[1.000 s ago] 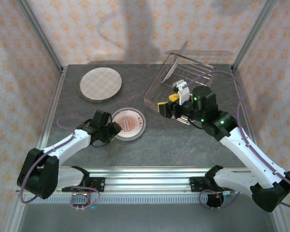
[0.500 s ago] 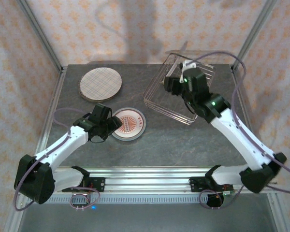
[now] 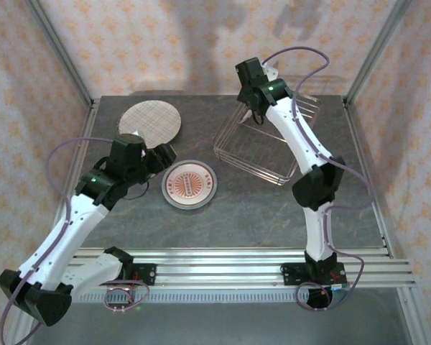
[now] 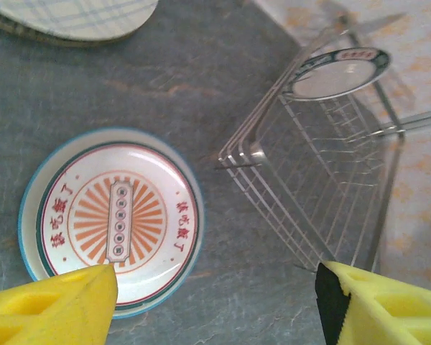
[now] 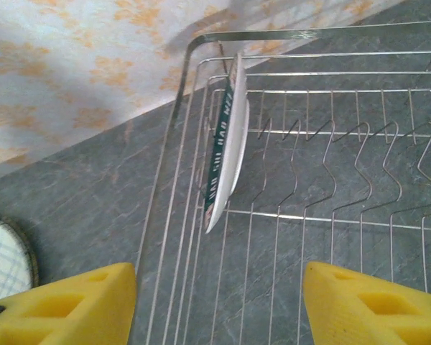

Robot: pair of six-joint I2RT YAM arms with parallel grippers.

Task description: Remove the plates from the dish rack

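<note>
Right tool (image 5: 219, 305) hovering over dish rack (image 5: 294, 33), jaws apart, empty. White green-rimmed plate (image 5: 226, 144) standing upright just ahead of tool, slightly left. Step, judging: approaching for grasp. Next move calling for lowering, straddling plate edge, closing. Left tool (image 4: 215, 309) apart, hovering above red sunburst plate (image 4: 115, 219) lying on desk (image 4: 223, 86).

A dark grey, marble-veined worktop (image 3: 251, 208) is boxed in on three sides by wall panels (image 3: 165, 43) of pale cream-pink paper printed with small orange floral motifs. Slanting silver metal posts (image 3: 59, 52) rise from its two far corners. Along the near edge runs a ribbed aluminium rail (image 3: 230, 260). Soft grey shadows fall across the back panel; the light is even and diffuse
</note>
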